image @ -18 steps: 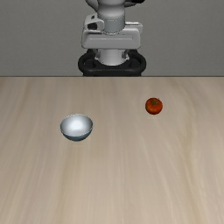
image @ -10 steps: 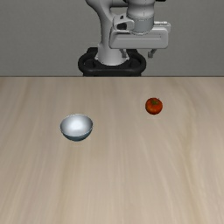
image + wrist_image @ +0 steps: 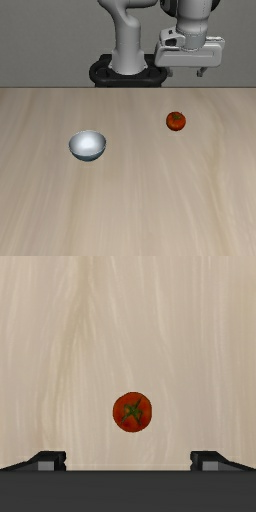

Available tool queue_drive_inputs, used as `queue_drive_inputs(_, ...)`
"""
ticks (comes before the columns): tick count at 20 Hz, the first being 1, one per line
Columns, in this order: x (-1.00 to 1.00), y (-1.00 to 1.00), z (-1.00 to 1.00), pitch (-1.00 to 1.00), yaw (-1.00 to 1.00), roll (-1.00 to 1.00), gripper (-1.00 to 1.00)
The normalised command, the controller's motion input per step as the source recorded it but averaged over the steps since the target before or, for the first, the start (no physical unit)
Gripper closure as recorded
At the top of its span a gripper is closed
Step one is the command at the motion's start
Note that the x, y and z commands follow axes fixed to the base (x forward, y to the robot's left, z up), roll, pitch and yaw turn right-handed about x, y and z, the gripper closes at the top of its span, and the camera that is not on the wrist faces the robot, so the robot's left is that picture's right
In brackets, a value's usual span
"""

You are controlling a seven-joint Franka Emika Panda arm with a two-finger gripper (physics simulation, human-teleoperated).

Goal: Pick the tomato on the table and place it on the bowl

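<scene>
One container stands on the wooden table (image 3: 150, 205): a small silver bowl (image 3: 87, 146), upright, toward the exterior view's left. Its inside shows bare shiny metal, and the tomato is not in it.

The tomato (image 3: 176, 121) lies on the table well apart from the bowl, toward the exterior view's right, with open wood between the two. It is red, with a dark green star-shaped stem patch on top that faces the wrist camera (image 3: 133, 411).

The gripper (image 3: 188, 70) hangs in the air above the far part of the table, clear of the surface, a little to the exterior view's right of the tomato and much closer to it than to the bowl. The jaws are spread wide and hold nothing. In the wrist view the gripper (image 3: 128, 461) has one fingertip (image 3: 47, 459) off to each side, and the tomato sits on the wood beyond them, roughly centred across the gap. It touches neither finger, and plain table shows on both sides of it.
</scene>
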Motion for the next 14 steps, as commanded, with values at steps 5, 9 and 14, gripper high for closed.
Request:
queue_drive_inputs(5,0.00,0.00,-1.00,0.00,0.00,0.00,-1.00)
queue_drive_inputs(9,0.00,0.00,-1.00,0.00,0.00,0.00,-1.00)
queue_drive_inputs(14,0.00,0.00,-1.00,0.00,0.00,0.00,-1.00)
